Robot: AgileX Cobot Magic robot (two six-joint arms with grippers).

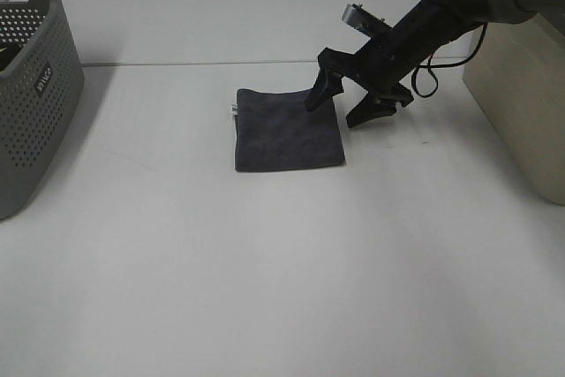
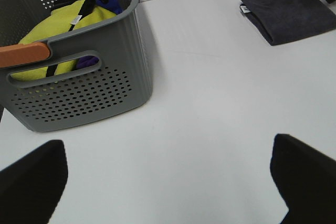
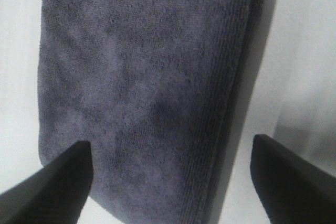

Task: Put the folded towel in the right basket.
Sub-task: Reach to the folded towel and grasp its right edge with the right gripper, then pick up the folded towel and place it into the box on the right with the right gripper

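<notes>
The folded dark grey towel lies flat on the white table, near the middle. It also shows in the left wrist view and fills the right wrist view. My right gripper is open, held low over the towel's far right corner, one finger over the cloth and one past its right edge; both fingertips show in the right wrist view. The right basket is a beige bin at the table's right edge. My left gripper is open and empty over bare table, out of the high view.
A grey perforated basket stands at the left edge; the left wrist view shows it holding yellow and purple cloth. A black cable hangs from the right arm.
</notes>
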